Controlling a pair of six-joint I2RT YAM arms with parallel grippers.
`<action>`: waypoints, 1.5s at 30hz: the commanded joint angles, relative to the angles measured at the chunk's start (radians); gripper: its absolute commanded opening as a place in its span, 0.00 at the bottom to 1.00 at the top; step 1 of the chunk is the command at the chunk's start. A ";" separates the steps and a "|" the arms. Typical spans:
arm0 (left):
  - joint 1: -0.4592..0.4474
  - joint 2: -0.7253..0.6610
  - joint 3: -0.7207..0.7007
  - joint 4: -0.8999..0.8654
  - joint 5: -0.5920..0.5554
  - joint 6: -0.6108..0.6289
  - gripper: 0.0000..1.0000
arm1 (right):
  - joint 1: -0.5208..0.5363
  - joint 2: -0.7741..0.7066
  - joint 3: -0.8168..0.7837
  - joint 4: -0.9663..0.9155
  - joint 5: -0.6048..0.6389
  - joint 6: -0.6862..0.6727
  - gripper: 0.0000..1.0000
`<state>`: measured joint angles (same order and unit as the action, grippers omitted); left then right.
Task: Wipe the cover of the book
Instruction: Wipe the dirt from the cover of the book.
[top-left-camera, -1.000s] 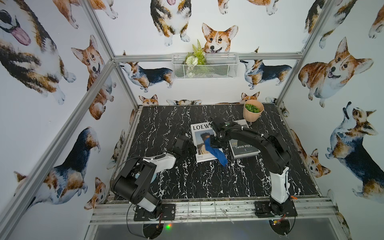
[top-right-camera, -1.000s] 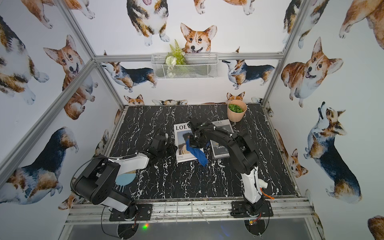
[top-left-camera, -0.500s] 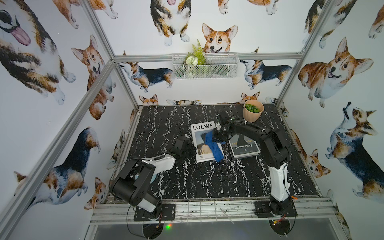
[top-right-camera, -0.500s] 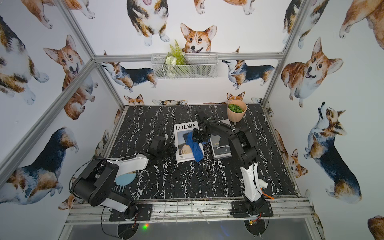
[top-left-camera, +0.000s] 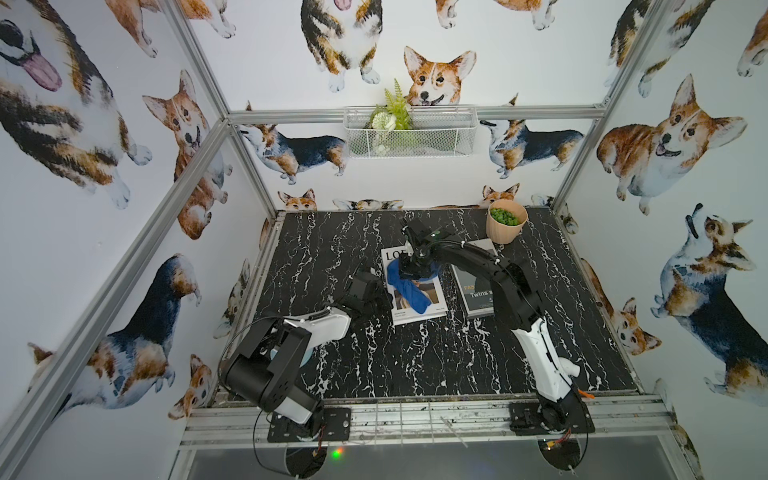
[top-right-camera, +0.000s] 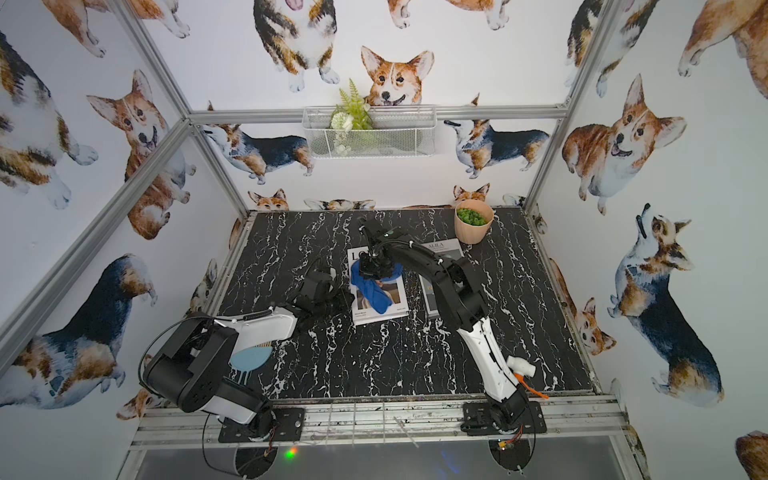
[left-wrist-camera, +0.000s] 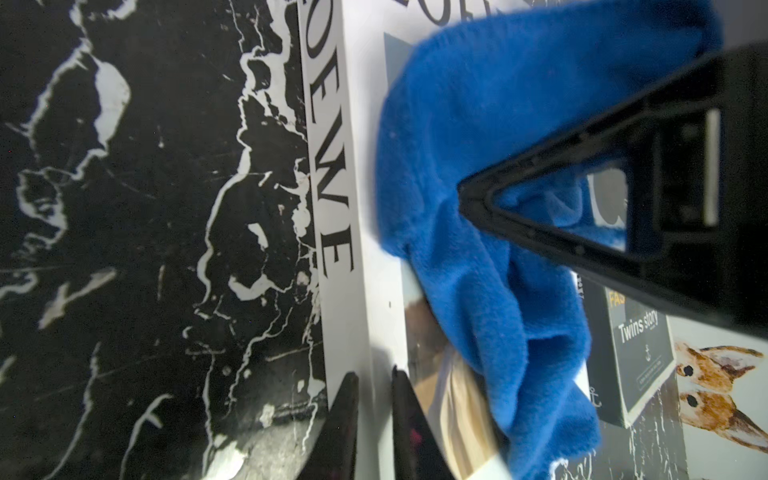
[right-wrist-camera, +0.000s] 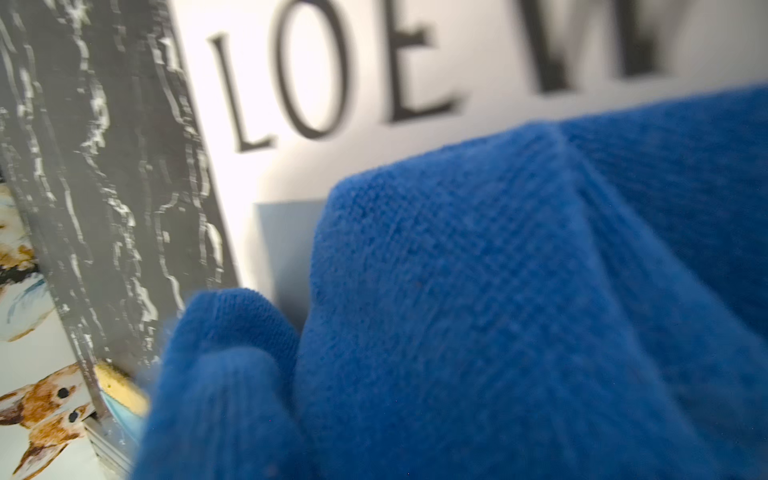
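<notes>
Lying cover-up on the black, white-veined marble tabletop (top-left-camera: 332, 249), a little behind its middle: white LOEWE book (top-left-camera: 415, 318), spine toward the left arm. Draped over most of the cover, from the title down across the cover picture: blue cloth (top-left-camera: 409, 291), bunched and creased, far end gathered up. Pinched tight on that gathered end: right fingers (top-left-camera: 415, 269), down on the cover just below the title letters. Stretching forward from its base at the near rail, right arm with elbow raised, forearm angled toward the left arm and passing over a dark "Twins story" book (top-left-camera: 478, 297) just beside the white one. Slightly open, a narrow gap between them: left fingers (top-left-camera: 385, 296), low at the spine edge toward its near end, contact with the book hard to tell. Folded low, left arm, its white link nearly level above the tabletop. Standing at the far right corner: beige pot of green plant (top-left-camera: 506, 226). Hanging on the back wall: white wire basket (top-left-camera: 436, 141) holding fern and white flowers. Enclosing everything: aluminium frame (top-left-camera: 291, 116) and corgi wallpaper (top-left-camera: 436, 77).
</notes>
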<state>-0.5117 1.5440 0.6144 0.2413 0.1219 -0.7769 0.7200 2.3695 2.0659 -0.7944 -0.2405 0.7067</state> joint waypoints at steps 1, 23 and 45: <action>-0.001 0.014 -0.016 -0.230 -0.034 0.004 0.18 | -0.014 0.066 0.068 -0.142 0.077 -0.010 0.00; -0.001 0.008 -0.008 -0.240 -0.030 0.007 0.18 | -0.015 0.233 0.352 -0.243 0.032 0.002 0.00; -0.001 -0.001 -0.018 -0.237 -0.039 0.005 0.18 | -0.122 0.157 0.271 -0.220 0.040 -0.017 0.00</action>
<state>-0.5117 1.5303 0.6102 0.2295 0.1223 -0.7769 0.5488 2.4699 2.2860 -0.9466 -0.1947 0.6777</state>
